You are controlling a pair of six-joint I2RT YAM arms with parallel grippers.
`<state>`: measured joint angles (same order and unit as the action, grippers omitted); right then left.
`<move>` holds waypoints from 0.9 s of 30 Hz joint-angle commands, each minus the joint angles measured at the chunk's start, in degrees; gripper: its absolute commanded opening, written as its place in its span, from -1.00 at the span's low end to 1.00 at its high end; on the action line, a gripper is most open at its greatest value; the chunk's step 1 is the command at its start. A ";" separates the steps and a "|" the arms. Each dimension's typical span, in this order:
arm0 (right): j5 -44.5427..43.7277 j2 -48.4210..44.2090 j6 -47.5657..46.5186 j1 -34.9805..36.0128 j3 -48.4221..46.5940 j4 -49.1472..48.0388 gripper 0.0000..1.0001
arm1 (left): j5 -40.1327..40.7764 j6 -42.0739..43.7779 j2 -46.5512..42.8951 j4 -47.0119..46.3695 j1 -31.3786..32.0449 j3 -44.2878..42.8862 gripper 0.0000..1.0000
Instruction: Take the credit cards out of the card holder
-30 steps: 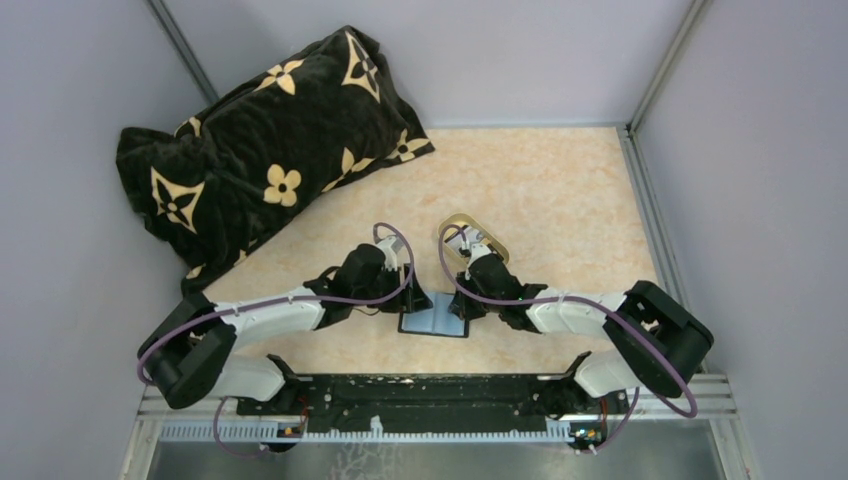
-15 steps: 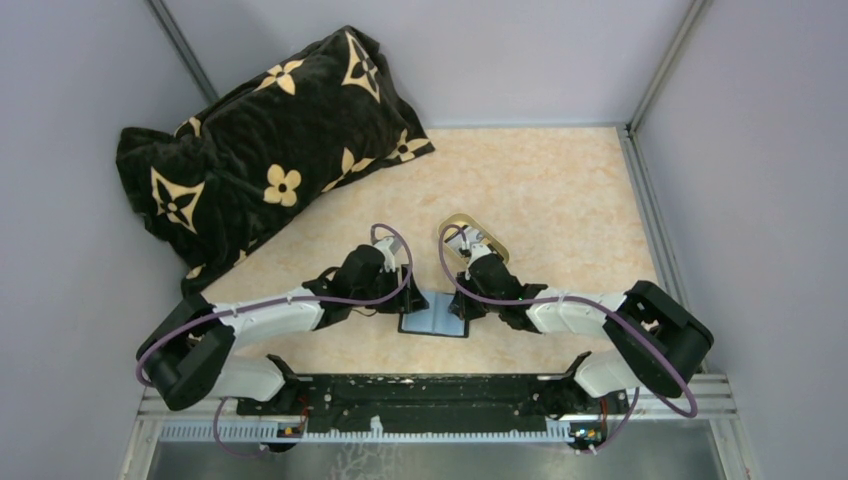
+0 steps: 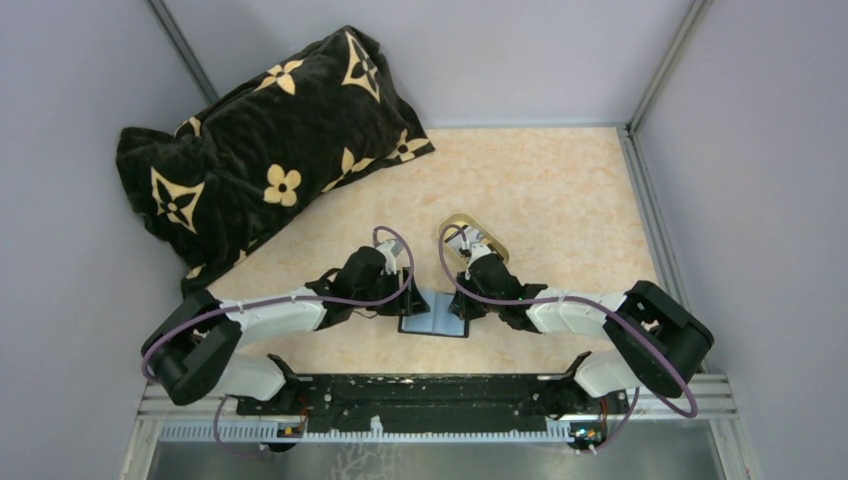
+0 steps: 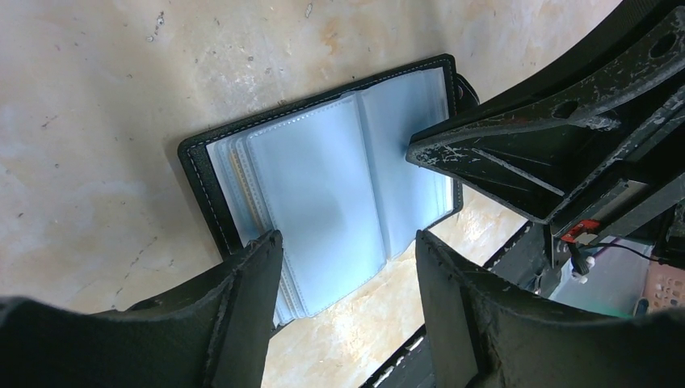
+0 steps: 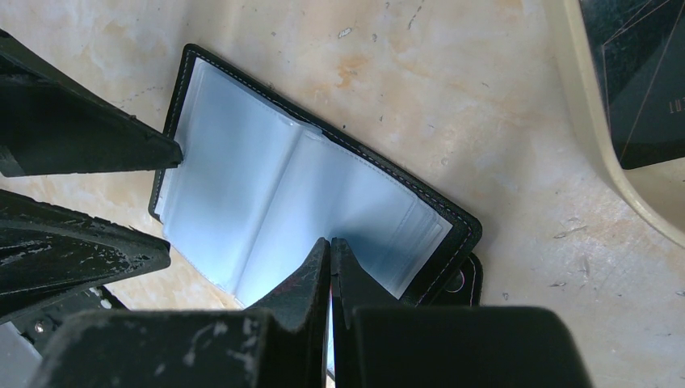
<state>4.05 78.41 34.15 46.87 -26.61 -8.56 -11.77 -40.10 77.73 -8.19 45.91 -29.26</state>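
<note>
Left gripper (image 4: 347,246) released, fingers spread astride the clear sleeves of the open card holder (image 4: 323,174). Right gripper (image 5: 329,242) clenched, tips down against the right-hand sleeve page. Card holder flat on the table (image 3: 560,200), at 6 o'clock from its centre. Gold-rimmed tray (image 3: 462,222) at 1 o'clock from the card holder, pillow (image 3: 250,140) at 10 o'clock.

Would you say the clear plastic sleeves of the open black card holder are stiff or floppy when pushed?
Probably floppy: the thin clear plastic sleeves fan out and bow at the fold. Likely slippery, since they look glossy and smooth.
</note>
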 commanded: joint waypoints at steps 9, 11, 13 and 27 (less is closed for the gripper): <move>-0.63 -0.12 -0.03 0.70 1.01 1.44 -1.00 | -7.29 -2.15 3.10 -8.70 -0.12 1.01 0.34; -0.56 0.02 -0.02 0.70 1.03 1.44 -1.00 | -8.76 -3.14 3.65 -10.81 -0.12 1.33 0.35; -0.49 0.09 -0.01 0.73 0.95 1.45 -1.00 | -9.77 -4.08 3.80 -12.66 -0.13 1.60 0.35; -0.11 -4.75 -0.12 0.68 0.98 2.92 -1.00 | -12.83 -6.33 7.56 -19.94 -0.03 -0.49 0.35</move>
<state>4.16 77.14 34.15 46.87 -25.91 -8.03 -22.48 -45.67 82.15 -24.18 45.91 -28.16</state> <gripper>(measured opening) 0.004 0.675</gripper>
